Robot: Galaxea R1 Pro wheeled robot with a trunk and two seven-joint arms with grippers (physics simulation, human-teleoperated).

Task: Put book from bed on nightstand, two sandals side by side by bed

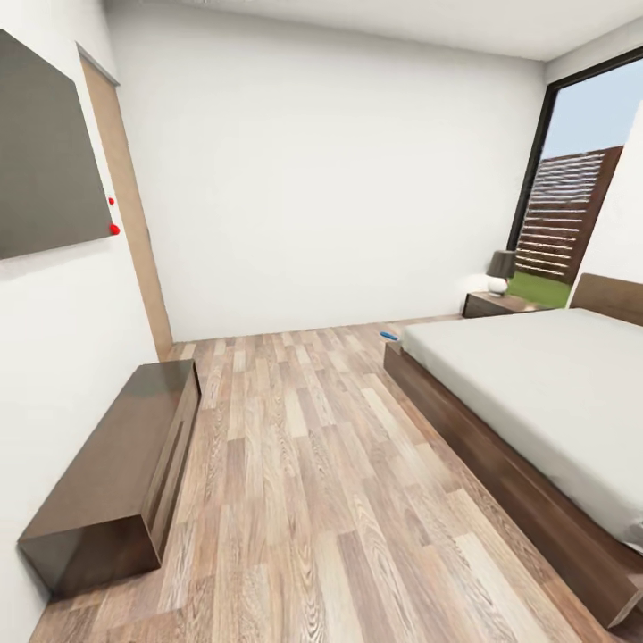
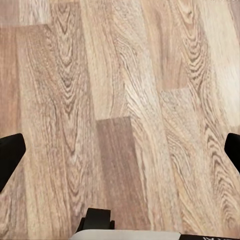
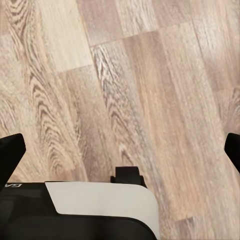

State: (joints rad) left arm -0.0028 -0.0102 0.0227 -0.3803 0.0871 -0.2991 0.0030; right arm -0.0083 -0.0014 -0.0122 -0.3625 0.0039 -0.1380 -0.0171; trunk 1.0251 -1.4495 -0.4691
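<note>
We are in the bedroom (image 1: 339,179), on approach, with the bed (image 1: 536,393) as our landmark. Beyond its far foot corner a blue sandal (image 1: 388,336) lies on the floor (image 1: 295,464); past its headboard end stands a nightstand (image 1: 491,304) bearing a lamp (image 1: 500,271). The book isn't visible on the mattress from here. A long low cabinet (image 1: 125,473) sits across the floor from the bed. We should roll along the bed's near side, keeping clear of its frame. Left end effector (image 2: 120,150) and right end effector (image 3: 120,150) both hang spread wide, empty, above planks.
</note>
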